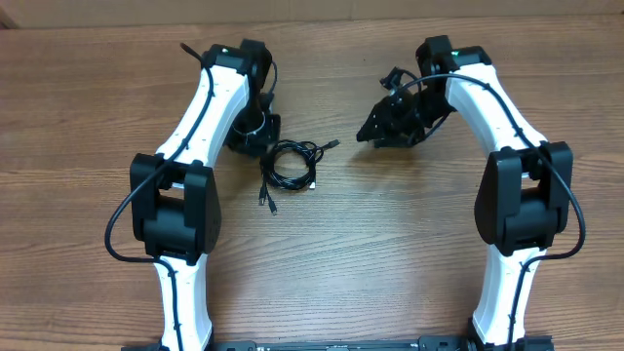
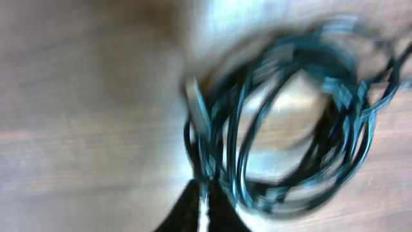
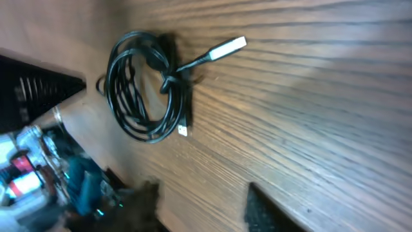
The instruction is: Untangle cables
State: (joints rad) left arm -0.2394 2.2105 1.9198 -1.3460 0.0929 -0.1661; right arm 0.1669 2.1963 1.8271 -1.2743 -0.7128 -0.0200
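The cables [image 1: 291, 163] lie as one small black coil on the wooden table between the two arms, with one plug [image 1: 334, 143] pointing right and two ends trailing toward the front. My left gripper [image 1: 263, 139] sits at the coil's left rim. In the blurred left wrist view the cables [image 2: 222, 129] fill the right half of the frame and my left gripper [image 2: 204, 209] is shut, its tips at the strands; I cannot tell whether one is pinched. My right gripper [image 1: 374, 130] hangs to the right of the coil, apart from it. In its wrist view the cables [image 3: 174, 84] lie ahead and the right gripper [image 3: 203, 206] is open and empty.
The wooden table [image 1: 390, 234] runs all round the coil. A silver plug [image 3: 228, 47] sticks out from the coil toward the right arm. Both white arms reach in from the front edge.
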